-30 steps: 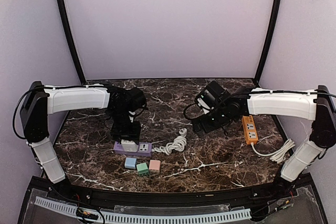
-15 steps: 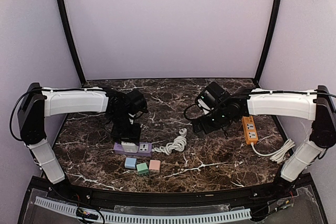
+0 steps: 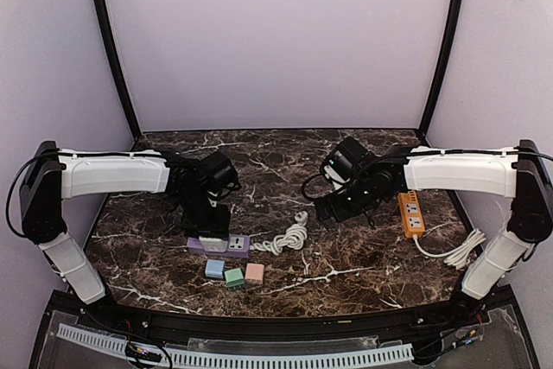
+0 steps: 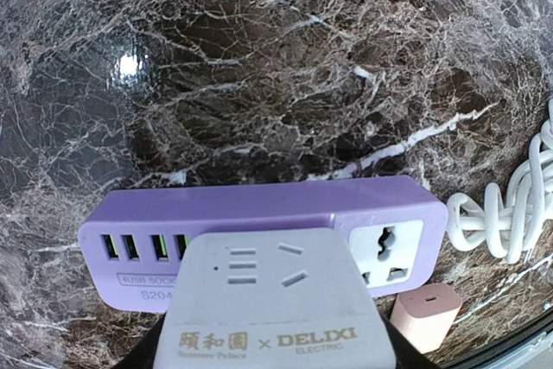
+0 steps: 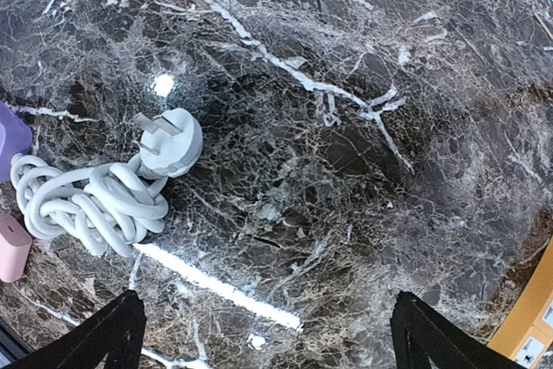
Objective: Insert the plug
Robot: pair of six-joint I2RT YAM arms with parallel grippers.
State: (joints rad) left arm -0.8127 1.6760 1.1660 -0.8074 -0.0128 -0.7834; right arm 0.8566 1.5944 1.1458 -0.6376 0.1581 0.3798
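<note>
Seating the adapter in the strip: the pressing-home step.

My left gripper [image 3: 209,220] is clamped on the grey adapter [image 4: 276,300], a smooth matt plastic block with rounded corners and slotted holes in its face. It sits over the middle of the purple strip [image 4: 259,209], between the USB row [image 4: 143,246] and the one free socket [image 4: 389,252]. Whether its pins are fully home I cannot tell. Next, I judge, comes a straight push down, kept square to the strip, and only then a release. My right gripper [image 5: 268,317] hangs wide open with nothing in it, above the glossy veined marble table [image 5: 363,170], near the coiled white cord [image 5: 86,200].
</note>
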